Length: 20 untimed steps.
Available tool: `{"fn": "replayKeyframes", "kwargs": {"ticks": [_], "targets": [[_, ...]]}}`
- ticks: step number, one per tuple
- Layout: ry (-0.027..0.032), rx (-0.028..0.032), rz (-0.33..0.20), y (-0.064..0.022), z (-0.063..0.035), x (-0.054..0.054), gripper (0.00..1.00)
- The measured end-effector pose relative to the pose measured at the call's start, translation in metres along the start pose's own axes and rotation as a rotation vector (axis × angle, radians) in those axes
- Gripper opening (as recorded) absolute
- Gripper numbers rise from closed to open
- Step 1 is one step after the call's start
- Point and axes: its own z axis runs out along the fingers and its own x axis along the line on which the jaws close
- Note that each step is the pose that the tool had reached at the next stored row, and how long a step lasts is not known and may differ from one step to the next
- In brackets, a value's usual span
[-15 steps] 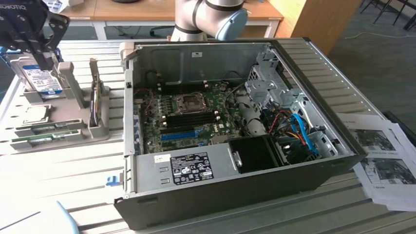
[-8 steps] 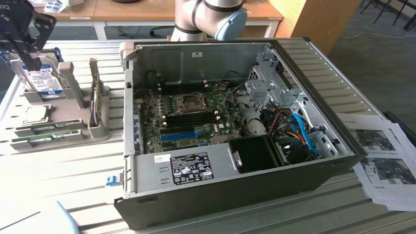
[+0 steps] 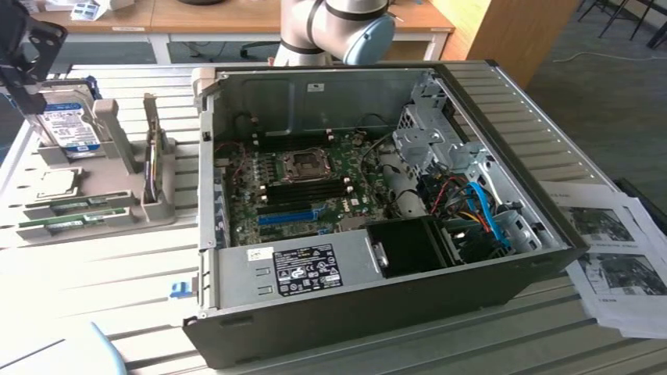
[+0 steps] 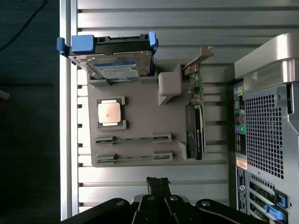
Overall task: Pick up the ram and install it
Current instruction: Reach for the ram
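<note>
Two ram sticks lie in parallel slots of a grey parts holder (image 4: 140, 100): one ram (image 4: 133, 138) and a second one (image 4: 133, 157) beside it. In the exterior view they show green, the ram (image 3: 78, 206) and its twin (image 3: 65, 224), at the holder's near edge. My gripper (image 4: 158, 183) hangs high above the table just off that edge, fingers shut together with nothing between them. It appears as a dark shape (image 3: 23, 62) at the exterior view's far left. The open computer case (image 3: 376, 203) shows its motherboard (image 3: 302, 183).
On the holder also stand a hard drive (image 4: 112, 65) in a blue bracket, a CPU (image 4: 110, 112) and an upright expansion card (image 4: 195, 126). The case's rear panel (image 4: 266, 130) rises close by. Printed sheets (image 3: 615, 250) lie at the exterior view's right.
</note>
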Motion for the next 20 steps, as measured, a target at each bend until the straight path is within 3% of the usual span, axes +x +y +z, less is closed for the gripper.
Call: {"fn": "replayKeyframes", "kwargs": {"ticks": [7, 20], "targets": [[-0.0002, 0.0000, -0.003, -0.0008, 0.0002, 0.017, 0.09], [-0.0002, 0.0000, -0.004, 0.0015, 0.0009, 0.018, 0.09]]}}
